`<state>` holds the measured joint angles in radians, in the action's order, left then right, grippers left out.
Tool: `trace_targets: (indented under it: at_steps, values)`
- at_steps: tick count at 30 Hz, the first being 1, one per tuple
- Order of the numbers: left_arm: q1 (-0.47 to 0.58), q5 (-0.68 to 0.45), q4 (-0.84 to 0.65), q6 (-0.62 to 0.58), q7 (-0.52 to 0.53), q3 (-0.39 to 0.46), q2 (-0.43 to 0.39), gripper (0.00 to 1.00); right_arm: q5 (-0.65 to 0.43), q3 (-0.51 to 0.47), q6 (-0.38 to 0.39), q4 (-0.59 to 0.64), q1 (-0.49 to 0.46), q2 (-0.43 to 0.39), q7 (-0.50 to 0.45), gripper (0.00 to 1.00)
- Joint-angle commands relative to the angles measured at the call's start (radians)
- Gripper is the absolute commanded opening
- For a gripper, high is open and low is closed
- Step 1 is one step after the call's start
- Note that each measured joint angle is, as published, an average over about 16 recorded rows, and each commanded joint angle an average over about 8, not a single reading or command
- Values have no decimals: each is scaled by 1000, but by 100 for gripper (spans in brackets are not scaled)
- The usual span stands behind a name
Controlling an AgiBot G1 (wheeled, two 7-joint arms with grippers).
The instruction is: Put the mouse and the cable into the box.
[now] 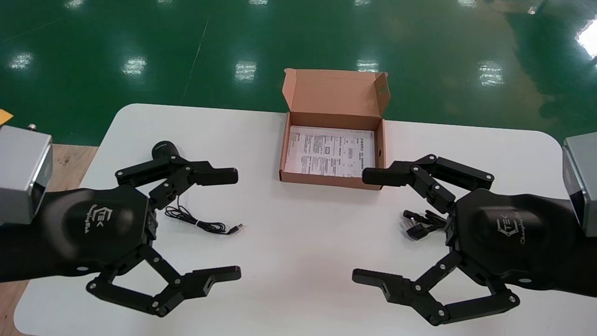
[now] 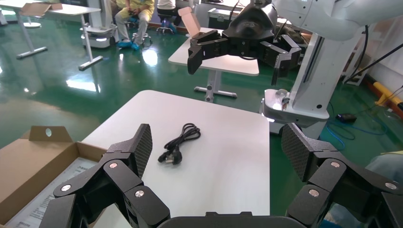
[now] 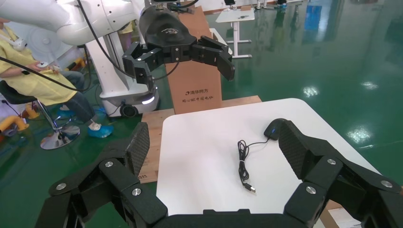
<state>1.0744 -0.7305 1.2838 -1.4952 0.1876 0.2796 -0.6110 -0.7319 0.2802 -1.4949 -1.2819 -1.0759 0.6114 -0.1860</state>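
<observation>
TEK-marked left tool (image 1: 234, 224), right tool (image 1: 361, 226) — both spread wide, printed sheet (image 1: 329, 151) in box (image 1: 285, 149), mouse (image 1: 163, 149), cable (image 1: 418, 228)

A robotics lab: a glossy green floor (image 1: 140, 46) spreads around the white bench (image 1: 298, 261), similar benches (image 2: 228, 65) stand beyond it, and a seated worker (image 3: 28, 71) in yellow sits nearby.
</observation>
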Motion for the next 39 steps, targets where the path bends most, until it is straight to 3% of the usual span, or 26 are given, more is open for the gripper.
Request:
trace_targets:
  at_steps: [1,25,30,39]
  values:
    - [0,0,0,0,0,0,0,100,0,0,0,0,0,0,0,100]
    - [15,-22,-1,-13,-6,14,-6,100,-8,2,0,4,-1,-2,3,100]
    - [125,-169,-53,-64,-37,97,-42,100,-106,27,-19,58,-41,-10,60,100]
    - [400,-586,-349,-73,-231,316,-182,100,-519,171,-62,312,-270,16,345,100]
